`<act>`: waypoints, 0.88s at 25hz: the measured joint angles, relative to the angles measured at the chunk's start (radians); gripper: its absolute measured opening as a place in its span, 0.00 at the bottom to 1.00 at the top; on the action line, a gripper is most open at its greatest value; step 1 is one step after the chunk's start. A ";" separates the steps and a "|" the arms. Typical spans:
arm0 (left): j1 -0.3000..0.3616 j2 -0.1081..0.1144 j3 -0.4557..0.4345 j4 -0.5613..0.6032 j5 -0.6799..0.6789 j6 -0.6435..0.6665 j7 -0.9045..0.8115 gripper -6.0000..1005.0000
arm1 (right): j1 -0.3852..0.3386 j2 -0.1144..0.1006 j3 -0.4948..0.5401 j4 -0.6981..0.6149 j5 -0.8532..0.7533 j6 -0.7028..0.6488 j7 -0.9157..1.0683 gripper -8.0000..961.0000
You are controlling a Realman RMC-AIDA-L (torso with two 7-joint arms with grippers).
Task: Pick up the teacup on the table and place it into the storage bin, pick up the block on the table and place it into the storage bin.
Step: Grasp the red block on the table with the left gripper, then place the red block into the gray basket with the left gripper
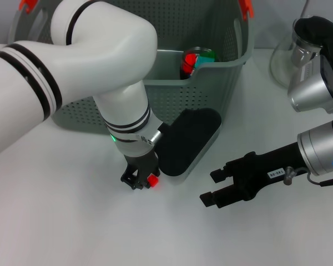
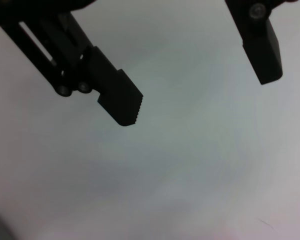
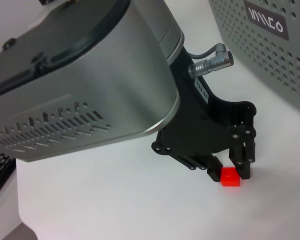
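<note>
**Small block, tall bin wall: a slip or a snag is the risk**

Nearest, the right black end effector (image 1: 215,187) hovers low over the white desk (image 1: 72,233) at the right, released and holding nothing. Just left of it and slightly farther, the left black end effector (image 1: 137,177) points straight down at the desk with the small red cube block (image 3: 230,176) at its tip. It is clenched on the block.

The block is tiny, so an off-centre hold would likely let it twist free or drop on the lift.

Directly behind stands the large grey-green perforated plastic storage bin (image 1: 172,100), its black label facing the block. Its near wall rises between block and opening, so a low carry could knock the rim. The right arm sits close enough to crowd the path.

Inside the bin lies a red and green object (image 1: 197,60), possibly the teacup. At far right stands a clear glass jug (image 1: 291,52)
</note>
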 joint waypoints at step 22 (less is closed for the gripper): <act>0.033 0.003 -0.168 0.118 -0.012 0.216 -0.038 0.19 | -0.001 -0.003 0.000 0.000 0.001 0.001 -0.003 0.82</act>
